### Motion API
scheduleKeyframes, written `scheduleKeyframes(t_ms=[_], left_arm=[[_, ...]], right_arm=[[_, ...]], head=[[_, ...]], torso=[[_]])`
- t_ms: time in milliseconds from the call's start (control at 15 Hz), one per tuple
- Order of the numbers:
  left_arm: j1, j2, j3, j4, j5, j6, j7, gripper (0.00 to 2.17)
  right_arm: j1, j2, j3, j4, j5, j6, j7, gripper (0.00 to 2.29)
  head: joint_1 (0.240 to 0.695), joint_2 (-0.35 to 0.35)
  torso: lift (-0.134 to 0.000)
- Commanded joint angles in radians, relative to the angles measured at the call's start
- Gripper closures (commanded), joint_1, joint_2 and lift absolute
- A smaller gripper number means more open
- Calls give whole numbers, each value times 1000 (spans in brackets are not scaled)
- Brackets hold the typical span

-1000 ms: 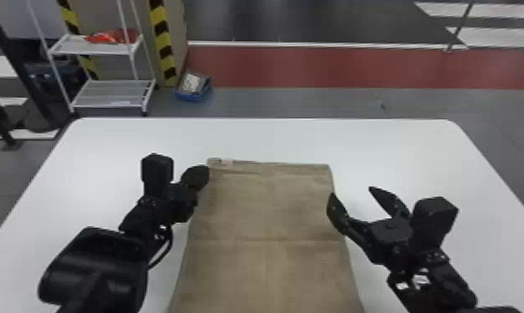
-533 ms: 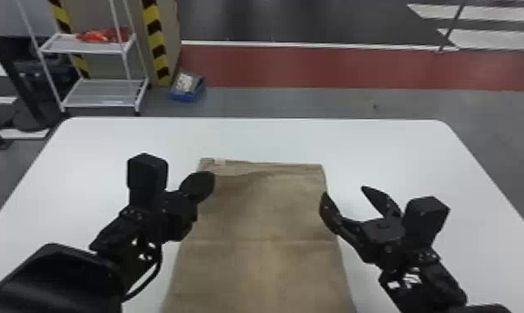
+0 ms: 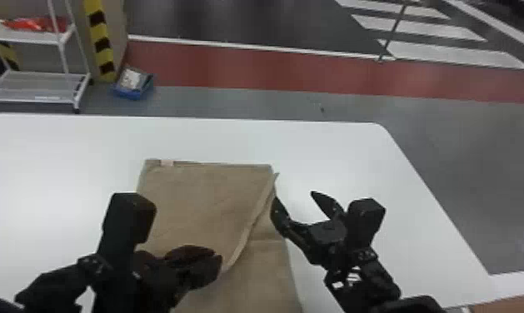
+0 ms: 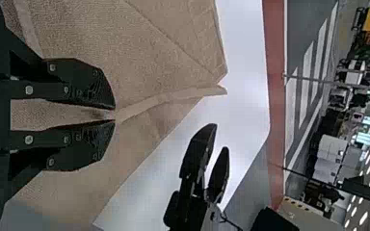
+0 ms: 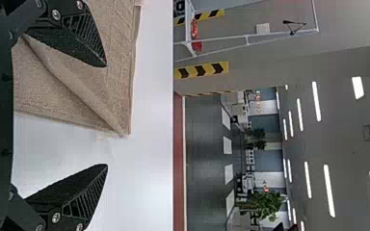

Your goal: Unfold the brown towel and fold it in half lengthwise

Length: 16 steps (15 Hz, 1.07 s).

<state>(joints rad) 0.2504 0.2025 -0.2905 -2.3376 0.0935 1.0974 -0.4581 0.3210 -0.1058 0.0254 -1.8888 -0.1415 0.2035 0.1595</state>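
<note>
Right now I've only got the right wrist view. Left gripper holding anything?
Observer: Yes, the left gripper has the brown towel pinched by an edge at its fingertips.
Operator: Where's it relative to my right gripper?
Observer: Head view: left of the right gripper and nearer the robot.
Operator: Top layer square?
Observer: No. Its edge slants from the far right corner back to the left gripper, baring lower layer on the near right.

Brown towel [image 3: 206, 199] is matt cloth w/ rough, pebbly nap. Tabletop [image 3: 65, 166] looks smooth, semi-gloss. L end effector [image 3: 218, 259] & R end effector [image 3: 294, 196] look like matt plastic w/ shiny metal screws [image 4: 29, 90]. Far L, rack [image 3: 27, 39] looks like painted metal.
</note>
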Motion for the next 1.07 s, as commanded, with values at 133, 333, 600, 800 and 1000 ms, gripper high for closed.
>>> scheduleKeyframes(t_ms=[133, 333, 600, 800, 1000], left_arm=[[12, 0, 74, 41, 35, -264, 82, 26], [20, 1, 126, 147, 41, -598, 222, 46], [-22, 1, 143, 366, 35, -991, 314, 83], [-66, -5, 145, 449, 41, -1018, 323, 87], [-89, -8, 137, 482, 41, -1034, 338, 87]], right_arm=[[27, 2, -5, -13, -6, 4, 2, 151], [56, 2, 27, -32, -4, 4, 3, 191], [136, -6, 134, -110, 0, -20, 9, 218], [191, -34, 217, -148, 25, -48, 15, 228], [231, -64, 257, -130, 48, -118, 14, 286]], head=[[695, -212], [695, -167], [695, -42], [695, 49], [695, 93]], torso=[[-125], [-125], [-125], [-125], [-125]])
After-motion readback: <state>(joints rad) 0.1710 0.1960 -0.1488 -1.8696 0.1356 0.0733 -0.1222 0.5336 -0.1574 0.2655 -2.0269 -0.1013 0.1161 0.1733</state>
